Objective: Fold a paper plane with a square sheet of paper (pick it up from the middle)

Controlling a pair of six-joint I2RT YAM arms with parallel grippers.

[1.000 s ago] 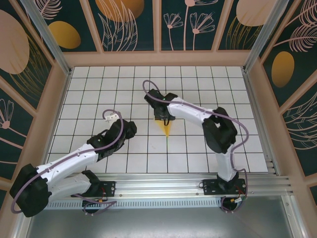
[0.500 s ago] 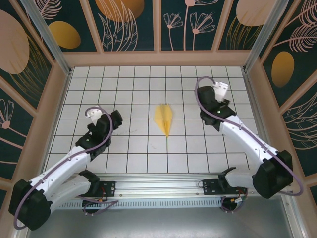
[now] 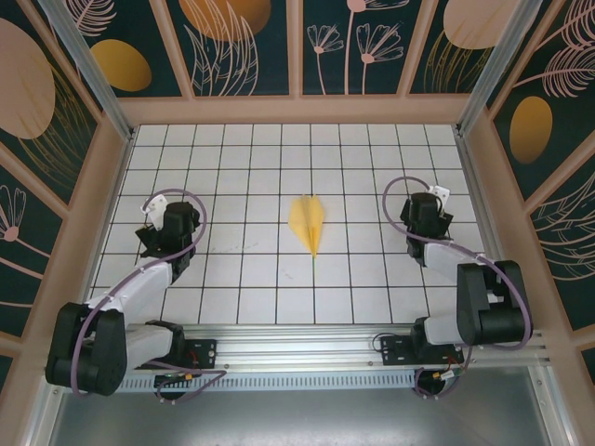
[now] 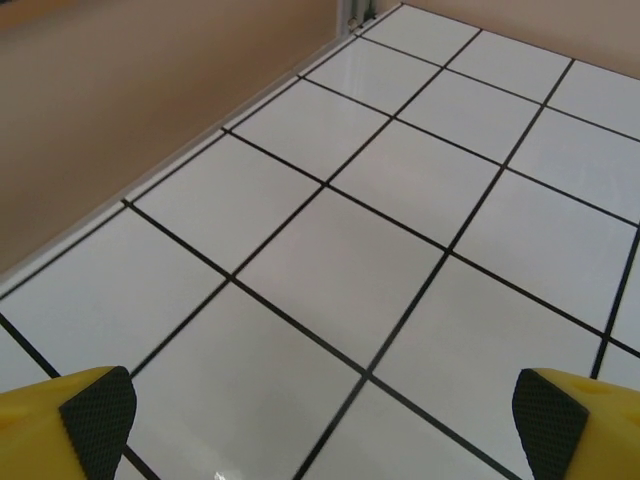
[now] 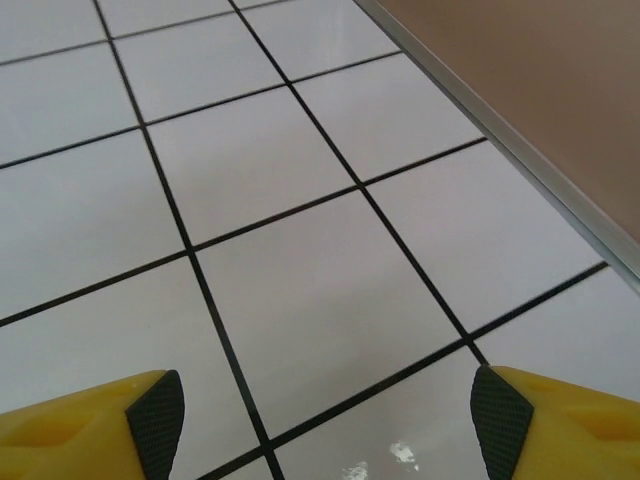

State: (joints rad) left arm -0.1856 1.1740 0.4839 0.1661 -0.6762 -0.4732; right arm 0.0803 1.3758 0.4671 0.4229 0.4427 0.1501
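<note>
Task apparently complete | paper plane [image 3: 310,221] lies free on worktop [image 3: 372,288] | left pincer [image 4: 320,410], right pincer [image 5: 325,420] flank it well apart, both spread, empty.

No legible text, labels, brands or numbers in any view. Surface [image 3: 242,177]: plain black grid on white tiles. Wall panels [image 3: 242,46]: plant motifs, unlettered.

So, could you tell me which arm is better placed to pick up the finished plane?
Probably right: the right claw sits slightly nearer the paper plane than the left claw; both are open and empty.
</note>
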